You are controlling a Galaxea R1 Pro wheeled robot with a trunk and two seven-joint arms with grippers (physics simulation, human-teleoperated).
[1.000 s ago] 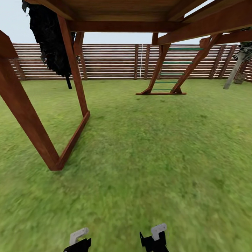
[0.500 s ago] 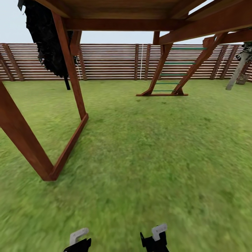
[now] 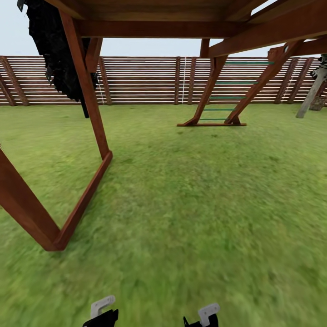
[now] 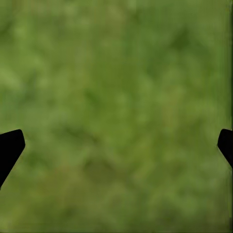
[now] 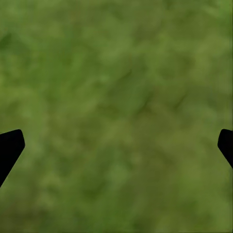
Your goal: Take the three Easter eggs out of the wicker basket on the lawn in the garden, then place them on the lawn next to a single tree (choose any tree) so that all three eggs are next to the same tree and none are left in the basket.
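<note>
Green lawn point(image 3: 190, 204) spreads beneath the wooden playset point(image 3: 86, 118) in the head view; wrist views show both low-hanging end effectors, left point(image 4: 116, 145) and right point(image 5: 116, 145), fingers spread apart above grass.

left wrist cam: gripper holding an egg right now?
No: the left gripper is open, its dark fingertips far apart at the picture's edges, with just blurred green lawn between them.

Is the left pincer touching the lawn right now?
Apart. The left wrist view shows the left pincer open, its fingertips spread wide with blurred lawn well beyond them and nothing between. The head view agrees: it hangs above the grass.
</note>
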